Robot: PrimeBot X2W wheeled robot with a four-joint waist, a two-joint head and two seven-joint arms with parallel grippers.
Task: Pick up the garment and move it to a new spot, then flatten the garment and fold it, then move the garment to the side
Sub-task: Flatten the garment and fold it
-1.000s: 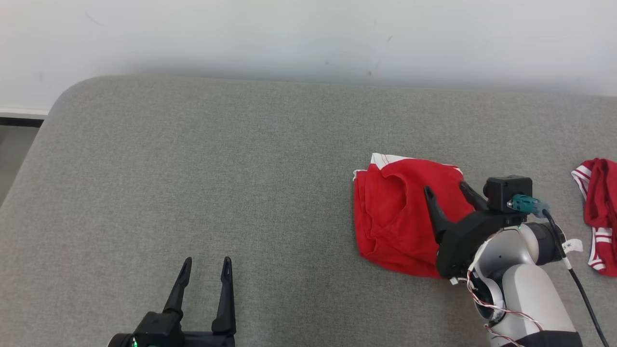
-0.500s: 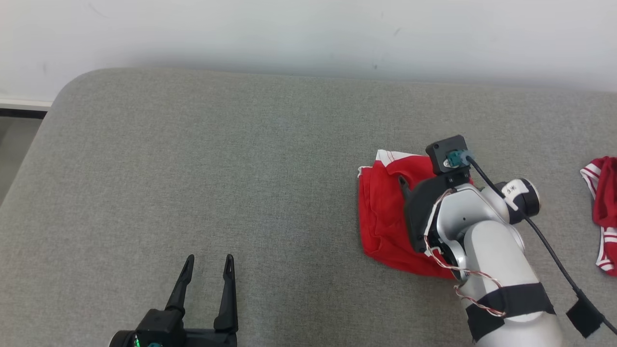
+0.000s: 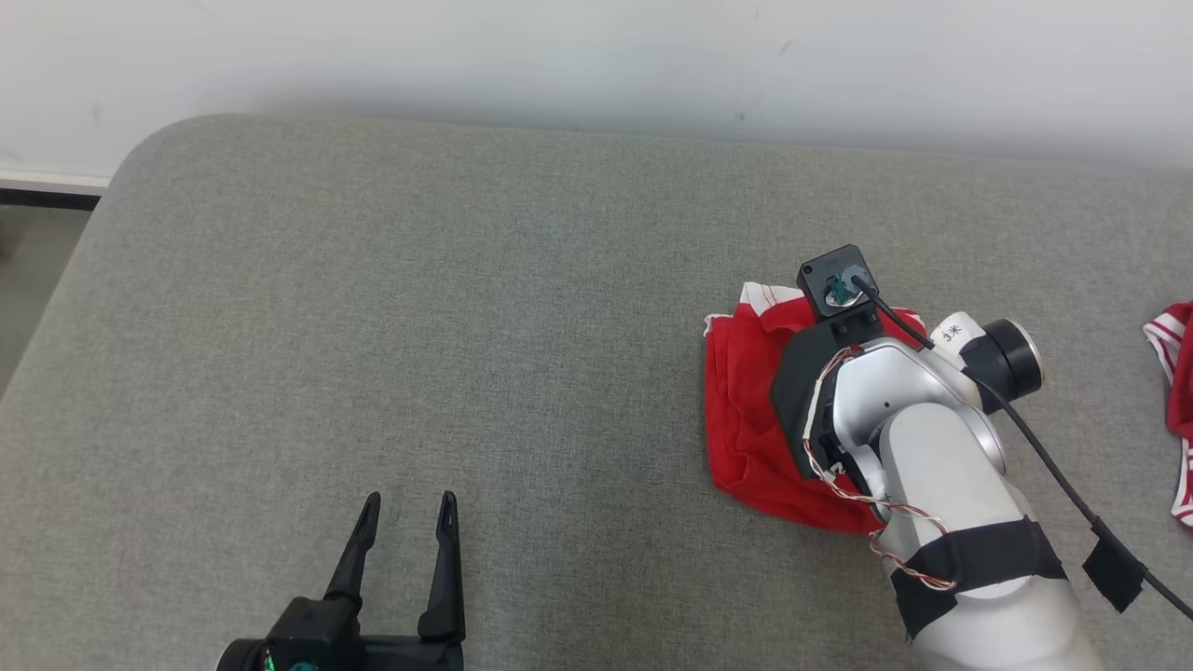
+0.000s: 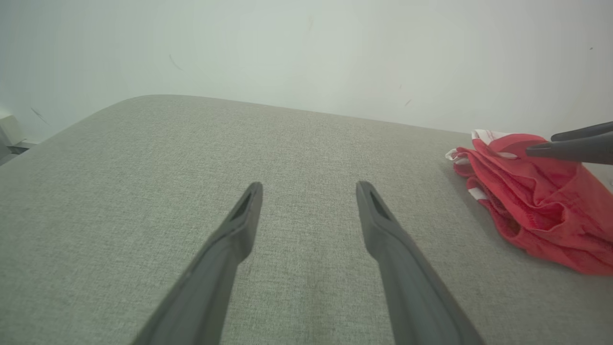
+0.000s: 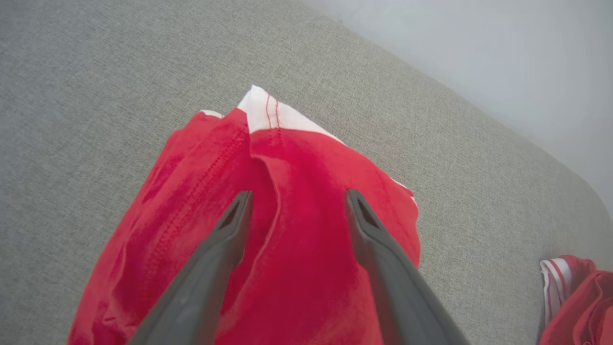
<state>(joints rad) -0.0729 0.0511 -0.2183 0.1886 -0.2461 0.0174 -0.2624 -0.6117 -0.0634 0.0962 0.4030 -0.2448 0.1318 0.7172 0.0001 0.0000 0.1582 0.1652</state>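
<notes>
Red cloth with white trim, the garment lies in a layered, rumpled bundle on the grey cushion, right of centre. Right gripper hangs just over it, fingers spread wide astride a raised crease, which I judge offers a ridge to pinch; nothing is held. Left gripper sits low over bare cushion, also spread, well apart. Such a hover suits either a lift to a new spot or shifting a folded bundle aside. Another red striped piece lies far right
</notes>
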